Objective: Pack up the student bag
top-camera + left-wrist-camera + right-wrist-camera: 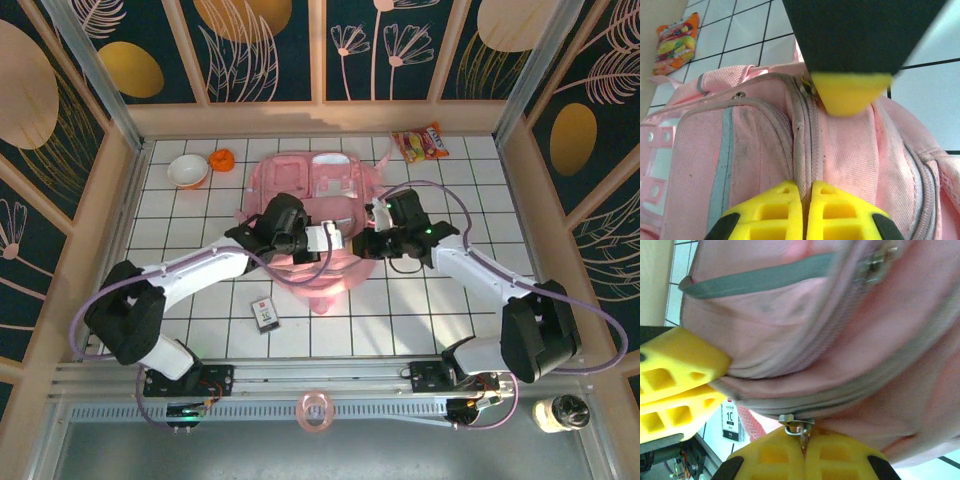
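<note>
Top external view: the student bag (318, 215), a large soft pale-pink backpack, lies at the middle of the white-tiled worktop (470, 200). The left gripper (338, 240) and the right gripper (368, 228) meet over its near half. A white bowl and a small orange object (222, 159) sit at the far left. A bright snack packet (421, 143) lies at the far right. A small dark card (265, 314) rests near the bag's front edge, and a pink tape roll (315, 410) lies on the rail between the arm bases.

Left wrist view: the left gripper's yellow jaws are pressed together, and the bag's grey zip seam runs down into the line where they meet. One yellow fingertip of the right gripper touches the bag just above. The snack packet lies at the upper left.

Right wrist view: the right gripper's yellow jaws are closed on a metal zip pull (795, 424) at the bag's edge. At the left, the left gripper's jaws pinch a fold of the pink fabric.
</note>
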Motion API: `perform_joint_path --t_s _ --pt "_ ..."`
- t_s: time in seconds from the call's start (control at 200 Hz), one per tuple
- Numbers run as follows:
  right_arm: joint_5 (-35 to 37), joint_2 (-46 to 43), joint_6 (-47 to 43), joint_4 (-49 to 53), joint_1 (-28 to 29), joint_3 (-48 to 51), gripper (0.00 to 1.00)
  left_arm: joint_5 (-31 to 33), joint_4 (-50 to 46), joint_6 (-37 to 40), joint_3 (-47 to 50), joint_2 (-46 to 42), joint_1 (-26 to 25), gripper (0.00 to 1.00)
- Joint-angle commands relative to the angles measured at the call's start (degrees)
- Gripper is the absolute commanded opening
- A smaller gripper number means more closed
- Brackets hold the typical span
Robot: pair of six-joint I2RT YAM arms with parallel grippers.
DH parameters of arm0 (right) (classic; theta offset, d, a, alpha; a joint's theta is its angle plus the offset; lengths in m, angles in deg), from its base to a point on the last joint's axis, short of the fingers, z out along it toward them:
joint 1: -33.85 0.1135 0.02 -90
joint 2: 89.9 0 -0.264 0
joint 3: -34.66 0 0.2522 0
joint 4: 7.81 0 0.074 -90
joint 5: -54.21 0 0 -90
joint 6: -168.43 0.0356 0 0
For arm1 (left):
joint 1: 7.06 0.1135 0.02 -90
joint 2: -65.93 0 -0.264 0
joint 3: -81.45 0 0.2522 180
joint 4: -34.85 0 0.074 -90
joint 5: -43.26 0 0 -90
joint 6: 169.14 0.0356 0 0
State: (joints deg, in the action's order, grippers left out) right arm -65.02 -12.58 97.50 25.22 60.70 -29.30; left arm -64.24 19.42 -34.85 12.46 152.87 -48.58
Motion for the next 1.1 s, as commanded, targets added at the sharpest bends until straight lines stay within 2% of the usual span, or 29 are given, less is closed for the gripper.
perform_joint_path --t_s 0.0,0.2,0.49,0.6,0.661,0.731,0.761,0.826,0.886,0.936,1.096 --pt "5.78 1.52 -7.15 4.42 -8.19 -2.04 0.0 -0.56 -4.98 1.76 3.54 -6.17 2.8 0.0" --pt "2.38 8.98 -14.52 3.94 -15.78 -7.58 0.0 -3.04 -9.12 3.3 5.27 -10.57 3.16 0.0" --pt "2.08 18.71 -19.07 4.29 -17.65 -16.19 0.0 -5.42 -13.51 6.81 7.1 -15.63 3.14 0.0" --pt "1.25 21.15 -18.74 2.03 -17.79 -17.54 0.0 -9.18 -14.0 7.12 7.92 -17.45 3.13 0.0" --pt "0.08 22.08 -18.12 0.57 -17.67 -18.0 0.0 -10.96 -12.52 5.73 8.66 -18.19 3.15 0.0" --pt "-0.77 21.92 -18.01 -0.43 -17.53 -17.59 0.0 -9.25 -9.94 2.45 9.39 -18.8 3.14 0.0" --pt "-0.95 21.22 -18.02 -0.77 -17.32 -17.03 0.0 -8.43 -9.37 1.37 9.45 -19.05 3.13 0.1" --pt "-0.93 17.99 -17.78 -2.77 -16.83 -14.48 0.0 -7.56 -8.89 -1.4 9.13 -20.27 3.28 0.37" --pt "-0.49 13.51 -16.89 -5.76 -16.01 -11.02 0.11 -7.55 -8.4 -4.45 9.04 -22.04 3.92 0.54" --pt "-0.47 9.25 -16.11 -9.08 -15.35 -7.63 0.19 -6.95 -8.09 -6.64 9.23 -23.77 4.97 0.61" --pt "-0.83 -3.6 -12.92 -22.08 -13.42 3.03 0.38 -2.91 -10.94 -5.5 10.63 -26.65 10.51 0.69"
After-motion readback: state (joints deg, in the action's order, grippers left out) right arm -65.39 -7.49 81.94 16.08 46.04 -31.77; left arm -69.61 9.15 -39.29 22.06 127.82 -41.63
